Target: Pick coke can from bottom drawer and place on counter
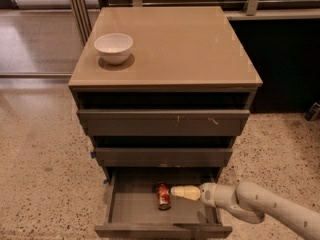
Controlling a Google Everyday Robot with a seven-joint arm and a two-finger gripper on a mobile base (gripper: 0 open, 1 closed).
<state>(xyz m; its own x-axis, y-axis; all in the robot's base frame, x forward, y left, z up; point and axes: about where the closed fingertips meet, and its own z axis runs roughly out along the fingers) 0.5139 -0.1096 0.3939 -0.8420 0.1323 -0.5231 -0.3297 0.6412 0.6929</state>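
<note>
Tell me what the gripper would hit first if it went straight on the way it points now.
Probably the small red cylindrical coke can, lying just ahead of the gripper in the open grey-brown bottom drawer; depth is unclear.

From here the counter (180,49) reads as a smooth, glossy tan slab with soft reflections across it. The white bowl (113,47) on it looks like glazed ceramic with a slight shine. The top drawer front (165,121) is matt grey-brown, scuffed with small pale marks. The bottom drawer (130,204) has a flat, dull lining, and the coke can (163,196) in it shows shiny red metal. The gripper (175,191) sits in that drawer just right of the can, cream and matt, on a smooth pale plastic arm (270,209). The floor (40,149) is speckled polished stone.
</note>
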